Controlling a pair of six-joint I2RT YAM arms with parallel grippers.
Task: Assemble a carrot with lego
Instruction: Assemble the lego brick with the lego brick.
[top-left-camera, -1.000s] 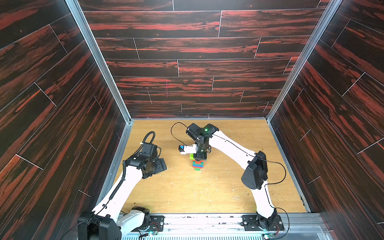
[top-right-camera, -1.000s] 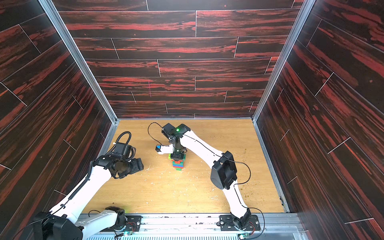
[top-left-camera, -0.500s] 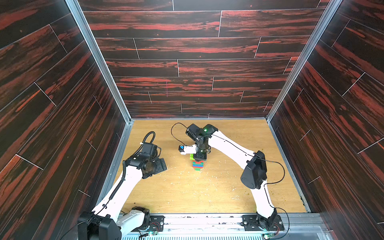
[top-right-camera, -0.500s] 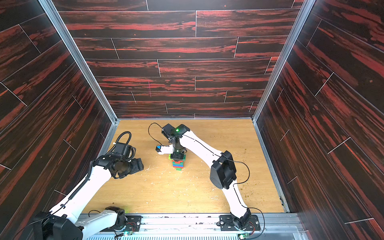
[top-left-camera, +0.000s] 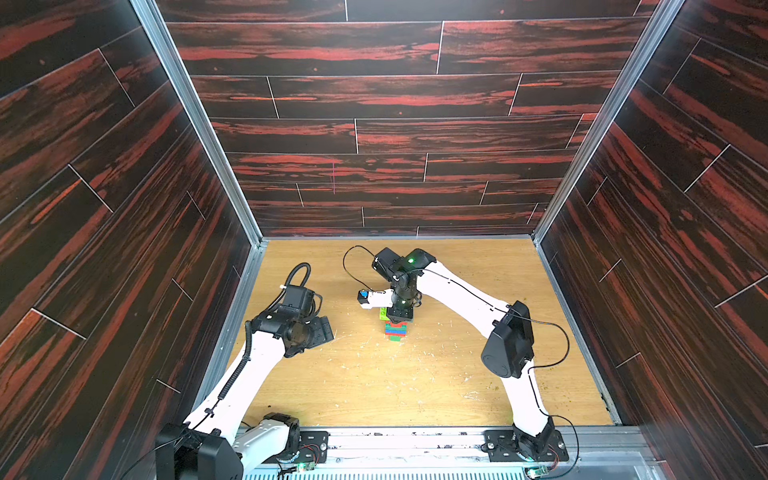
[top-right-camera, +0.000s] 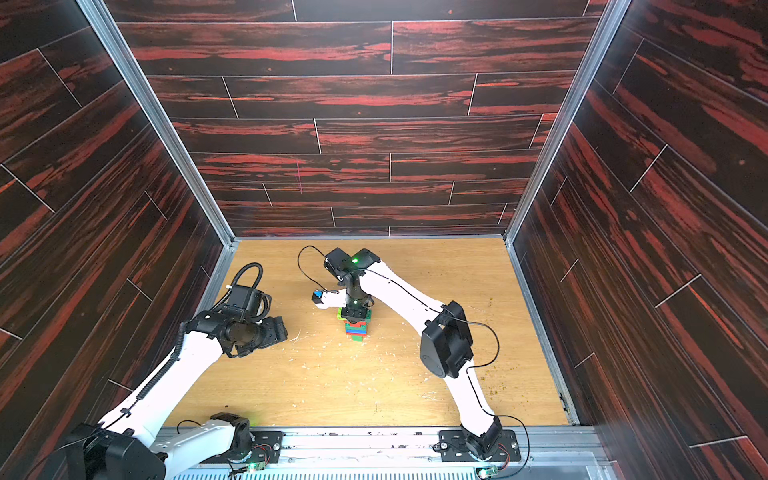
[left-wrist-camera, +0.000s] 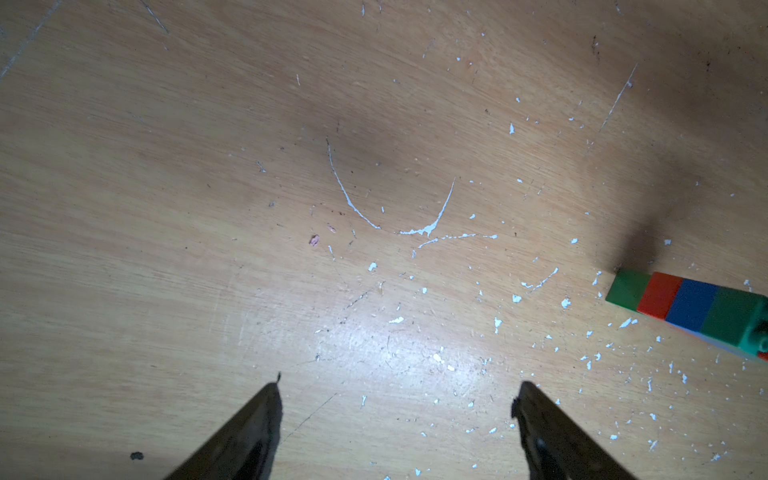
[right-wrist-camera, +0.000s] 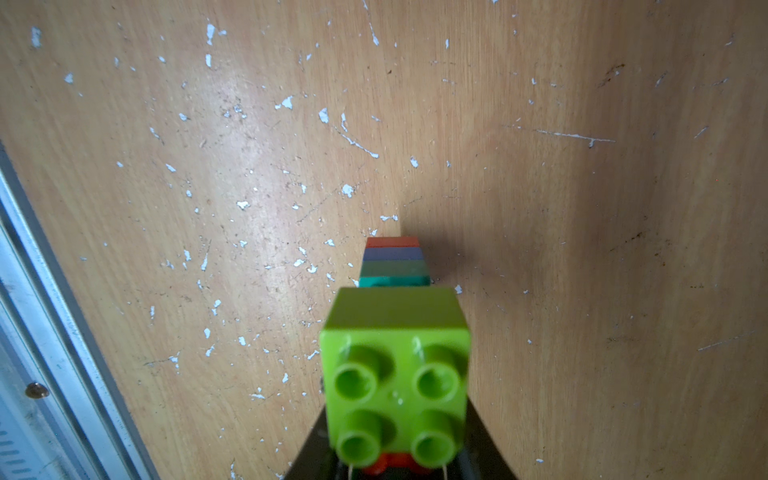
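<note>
R gripper (top-left-camera: 400, 317) clamped on carrot (top-left-camera: 395, 331) wide end (lime brick (right-wrist-camera: 397, 374) there); L gripper (left-wrist-camera: 399, 390) open above table (left-wrist-camera: 208, 166), well apart.

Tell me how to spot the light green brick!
On the wooden table, the right arm's tool grips a striped lego carrot. The lime brick sits at its gripped end. It is the only bright yellow-green piece; the rest are red, blue, teal or darker green.
</note>
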